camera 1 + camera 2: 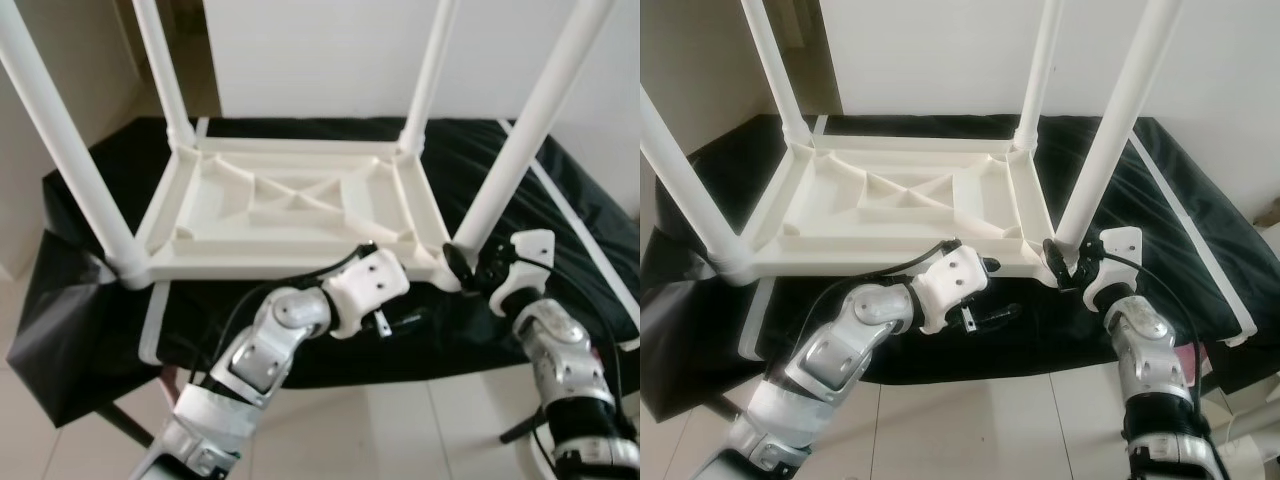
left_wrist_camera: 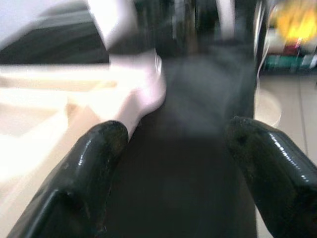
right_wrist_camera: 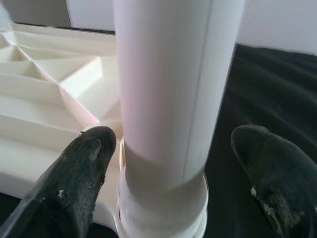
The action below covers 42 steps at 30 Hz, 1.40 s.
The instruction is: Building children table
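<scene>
Seating the last leg looks like the step in hand: the right gripper straddles the near-right table leg, fingers apart. Next, close and twist. The left gripper, spread, hovers beside the upturned tabletop on black cloth; tiled floor below.

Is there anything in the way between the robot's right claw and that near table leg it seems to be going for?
Nothing visible. The right gripper has its jaws open on either side of the leg, just above its socket in the upturned table. The left gripper is open near the table's front edge.
</scene>
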### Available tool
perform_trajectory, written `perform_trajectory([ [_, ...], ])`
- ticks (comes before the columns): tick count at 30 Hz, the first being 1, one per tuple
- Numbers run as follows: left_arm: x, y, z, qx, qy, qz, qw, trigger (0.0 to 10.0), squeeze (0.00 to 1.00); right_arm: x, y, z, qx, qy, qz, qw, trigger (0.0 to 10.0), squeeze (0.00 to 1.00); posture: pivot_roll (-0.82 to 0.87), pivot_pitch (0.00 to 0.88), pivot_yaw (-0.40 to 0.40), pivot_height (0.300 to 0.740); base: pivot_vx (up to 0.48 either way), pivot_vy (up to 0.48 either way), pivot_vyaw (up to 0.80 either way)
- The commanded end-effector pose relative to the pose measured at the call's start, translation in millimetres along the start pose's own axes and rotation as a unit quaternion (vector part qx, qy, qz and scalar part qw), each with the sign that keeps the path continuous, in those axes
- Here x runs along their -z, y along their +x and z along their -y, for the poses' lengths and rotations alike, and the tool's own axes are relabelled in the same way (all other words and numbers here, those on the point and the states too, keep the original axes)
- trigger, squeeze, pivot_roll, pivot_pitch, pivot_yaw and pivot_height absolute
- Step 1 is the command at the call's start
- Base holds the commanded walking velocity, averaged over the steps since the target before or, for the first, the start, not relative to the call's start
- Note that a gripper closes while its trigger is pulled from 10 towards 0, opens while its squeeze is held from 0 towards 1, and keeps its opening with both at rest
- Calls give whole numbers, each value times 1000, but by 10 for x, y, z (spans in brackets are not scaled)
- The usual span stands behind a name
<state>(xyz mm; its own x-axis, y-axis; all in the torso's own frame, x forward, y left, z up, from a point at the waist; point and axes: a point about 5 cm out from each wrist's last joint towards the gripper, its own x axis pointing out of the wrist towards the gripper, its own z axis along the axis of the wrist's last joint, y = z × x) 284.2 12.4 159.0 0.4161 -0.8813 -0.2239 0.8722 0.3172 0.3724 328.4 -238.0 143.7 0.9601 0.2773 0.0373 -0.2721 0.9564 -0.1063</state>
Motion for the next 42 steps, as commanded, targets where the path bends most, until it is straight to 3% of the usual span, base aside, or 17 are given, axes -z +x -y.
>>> perform_trajectory([
  [1,87,0,21,0,-4,-21,1000,10000,0,32,3,-6,-15,2,-5,1000,10000,0,-45,12,-23,740,0,0,0],
  [8,273,-93,110,59,-4,-75,995,10000,0,4,82,39,-113,-38,-49,992,10000,0,-40,6,-19,740,0,0,0],
  [18,405,-95,11,33,-15,-125,991,10000,0,-102,116,216,-149,-52,-61,986,10000,0,-40,0,-6,740,0,0,0],
  [28,493,-127,-104,-10,-28,-159,987,10000,0,30,-73,263,-227,-41,-122,965,10000,0,-38,0,-13,740,0,0,0],
  [32,522,-137,-148,-26,-32,-169,985,10000,0,128,-209,242,-276,-32,-149,949,10000,0,-48,0,-6,740,0,0,0],
  [42,505,-123,-190,-32,-34,-171,984,10000,0,158,-268,174,-318,-27,-160,934,10000,0,-54,0,-3,740,0,0,0],
])
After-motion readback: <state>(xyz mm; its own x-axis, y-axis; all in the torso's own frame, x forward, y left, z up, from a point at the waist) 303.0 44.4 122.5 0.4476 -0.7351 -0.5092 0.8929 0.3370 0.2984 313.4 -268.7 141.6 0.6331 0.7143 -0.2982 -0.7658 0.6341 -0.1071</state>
